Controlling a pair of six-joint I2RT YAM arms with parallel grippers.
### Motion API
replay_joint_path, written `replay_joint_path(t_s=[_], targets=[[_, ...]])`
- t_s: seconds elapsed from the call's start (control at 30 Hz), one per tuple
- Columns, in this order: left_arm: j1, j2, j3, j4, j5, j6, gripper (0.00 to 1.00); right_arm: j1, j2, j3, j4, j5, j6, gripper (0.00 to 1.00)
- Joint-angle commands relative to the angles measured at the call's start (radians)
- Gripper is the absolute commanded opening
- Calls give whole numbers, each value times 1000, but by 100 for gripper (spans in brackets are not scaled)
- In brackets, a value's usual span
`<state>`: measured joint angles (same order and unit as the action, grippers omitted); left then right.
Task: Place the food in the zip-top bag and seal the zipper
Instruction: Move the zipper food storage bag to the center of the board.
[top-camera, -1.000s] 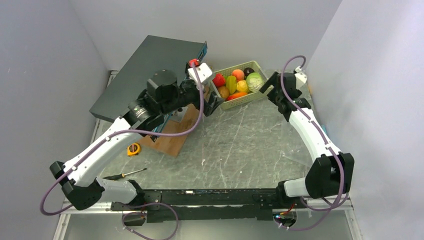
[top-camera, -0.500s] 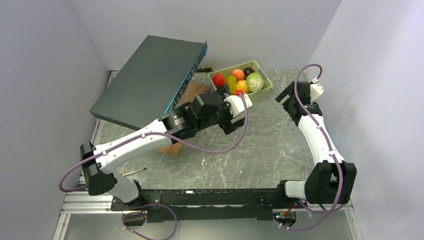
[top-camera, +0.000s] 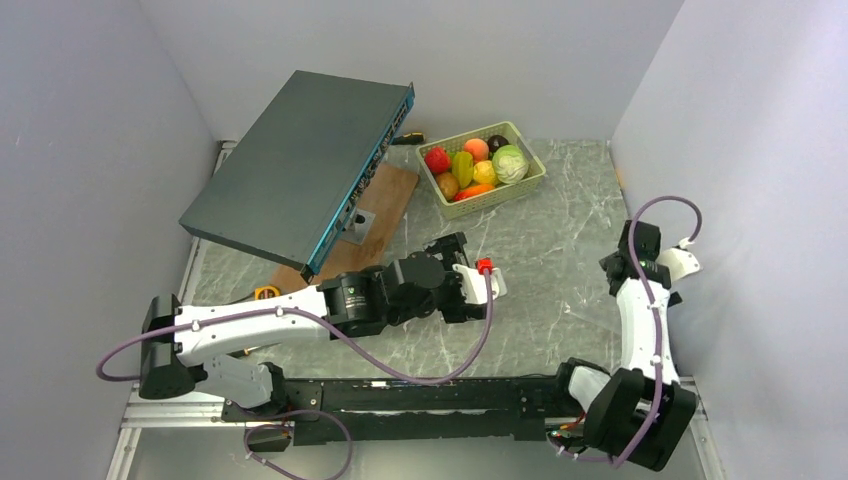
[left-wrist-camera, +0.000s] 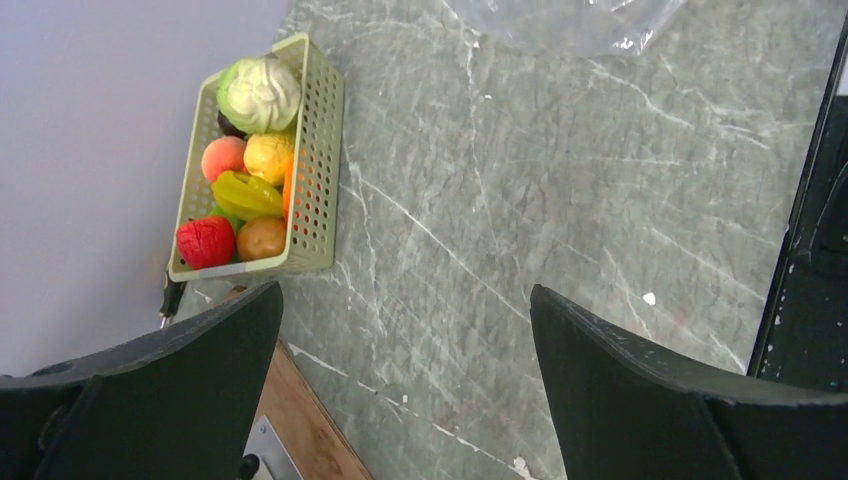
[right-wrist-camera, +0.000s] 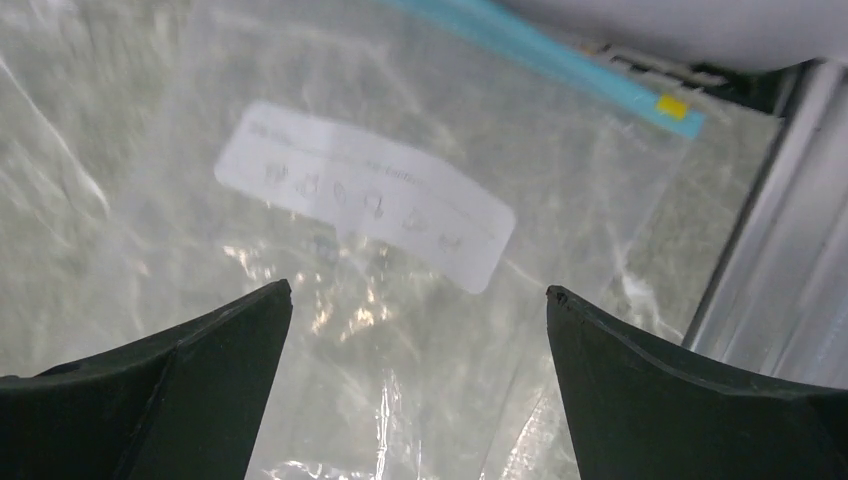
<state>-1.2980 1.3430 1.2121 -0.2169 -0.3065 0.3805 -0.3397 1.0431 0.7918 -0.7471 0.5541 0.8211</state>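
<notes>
The food (top-camera: 478, 165), toy fruits and vegetables in red, orange, yellow, green and dark purple, lies in a pale green lattice basket (top-camera: 497, 196) at the back; both also show in the left wrist view, the food (left-wrist-camera: 245, 160) in the basket (left-wrist-camera: 318, 170). The clear zip-top bag (right-wrist-camera: 330, 300) lies flat at the right, with a white label (right-wrist-camera: 365, 195) and its teal zipper (right-wrist-camera: 540, 55). It is faint in the top view (top-camera: 590, 302). My right gripper (right-wrist-camera: 418, 290) is open just above the bag. My left gripper (left-wrist-camera: 405, 290) is open and empty over bare table mid-front (top-camera: 465, 285).
A dark flat box (top-camera: 300, 165) leans at the back left over a wooden board (top-camera: 375, 205). A yellow tape measure (top-camera: 265, 293) lies at the front left. A black rail (top-camera: 420, 395) runs along the near edge. Walls close in on both sides.
My left gripper has swung from beside the basket back to the front middle. My right gripper has moved from the basket's right end forward to above the bag.
</notes>
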Motion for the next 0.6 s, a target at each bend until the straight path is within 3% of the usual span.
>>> replay_joint_path(t_s=[0.0,0.07,0.17,0.3,0.4,0.57], targets=[[-15,-57,-4,102,-38,24,100,-9,38,-57,187,-277,-185,99],[-15,-59,-13,117,-59,31,100,54,65,-56,196,-383,-221,95],[-15,-53,-18,126,-81,41,99,286,76,-34,176,-372,-229,95],[-15,-50,-24,135,-100,51,99,553,73,-78,240,-601,-153,95],[-15,-53,-34,151,-124,65,99,652,44,-114,286,-697,-115,95],[-15,-49,-43,164,-139,67,99,661,-19,-58,215,-616,-152,96]])
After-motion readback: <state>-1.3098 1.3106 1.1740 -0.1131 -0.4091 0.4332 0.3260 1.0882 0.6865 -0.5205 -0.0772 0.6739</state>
